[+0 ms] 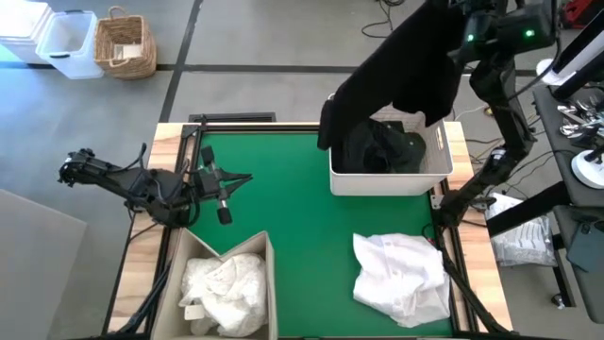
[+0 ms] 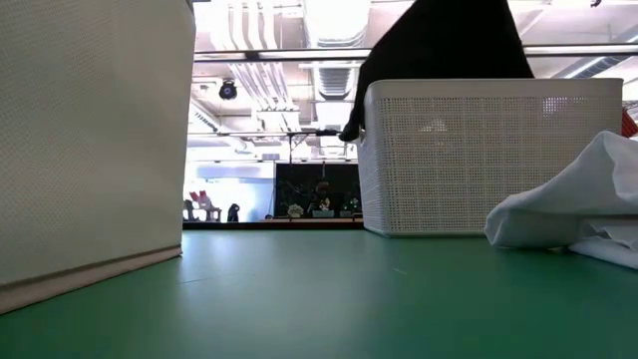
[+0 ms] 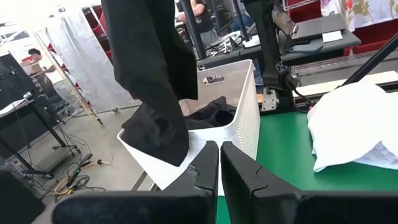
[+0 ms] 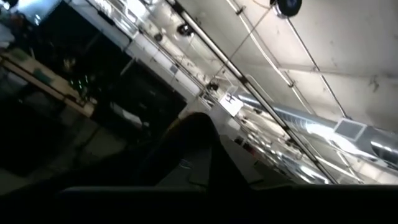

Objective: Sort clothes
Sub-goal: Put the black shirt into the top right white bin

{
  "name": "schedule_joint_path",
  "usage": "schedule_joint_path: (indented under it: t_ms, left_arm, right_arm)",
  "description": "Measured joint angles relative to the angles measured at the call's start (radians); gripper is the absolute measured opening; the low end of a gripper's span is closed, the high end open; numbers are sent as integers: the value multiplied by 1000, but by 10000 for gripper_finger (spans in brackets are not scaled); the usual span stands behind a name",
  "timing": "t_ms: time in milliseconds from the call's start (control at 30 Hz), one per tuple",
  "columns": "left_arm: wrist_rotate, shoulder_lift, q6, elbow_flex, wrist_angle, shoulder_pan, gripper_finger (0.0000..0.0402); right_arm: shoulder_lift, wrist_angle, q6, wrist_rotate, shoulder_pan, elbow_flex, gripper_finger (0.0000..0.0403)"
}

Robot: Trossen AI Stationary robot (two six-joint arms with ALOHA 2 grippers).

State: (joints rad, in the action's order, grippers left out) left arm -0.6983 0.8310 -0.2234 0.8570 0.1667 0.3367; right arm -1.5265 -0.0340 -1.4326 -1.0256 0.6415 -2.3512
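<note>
A black garment (image 1: 396,66) hangs high over the white plastic basket (image 1: 389,181), my right gripper (image 1: 451,11) shut on its top. Its lower end (image 3: 155,134) dangles at the basket's far left corner. More dark clothes (image 1: 382,146) lie inside the basket. A white garment (image 1: 401,274) lies crumpled on the mat near the right front. The beige bin (image 1: 269,247) at the front left holds white clothes (image 1: 226,288). My left gripper (image 3: 219,148) waits shut above the table's left side, pointing toward the basket. My right gripper holds the black garment by its uppermost part (image 1: 439,19), far above the table. The garment hangs slack below it (image 2: 439,45), lifted clear of the mat. The dark wrist view does not show the hold; whether the lower end touches the basket's rim, I cannot tell.
Bare green mat (image 1: 283,189) lies between the bin, the basket and the white garment. Off the table, on the floor at the far left, stand a wicker basket (image 1: 125,42) and a plastic box (image 1: 68,42). Equipment stands beyond the right edge (image 1: 576,123).
</note>
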Motion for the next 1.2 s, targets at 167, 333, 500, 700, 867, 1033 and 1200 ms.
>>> schedule_joint_path:
  t_ms: [167, 333, 500, 700, 867, 1033, 1200]
  left_arm:
    - [0, 0, 0, -1, 18, 0, 0]
    - [0, 0, 4, -1, 34, 0, 0]
    - [0, 0, 5, -1, 38, 0, 0]
    - [0, 0, 5, -1, 41, 0, 0]
    - [0, 0, 9, -1, 44, 0, 0]
    - [0, 0, 33, -1, 52, 0, 0]
    - [1, 0, 57, -1, 81, 0, 0]
  right_arm:
    - [-11, 9, 0, -88, 25, 0, 12]
    - [-23, 104, 29, -178, 26, 2, 12]
    - [-42, 307, 131, -286, 46, 2, 12]
    - [-54, 743, 531, -219, 67, 2, 12]
    - [-60, 1042, 928, 52, 92, 3, 12]
    - [-67, 1130, 1076, 262, 109, 4, 12]
    - [-71, 1175, 1116, 323, 108, 4, 12]
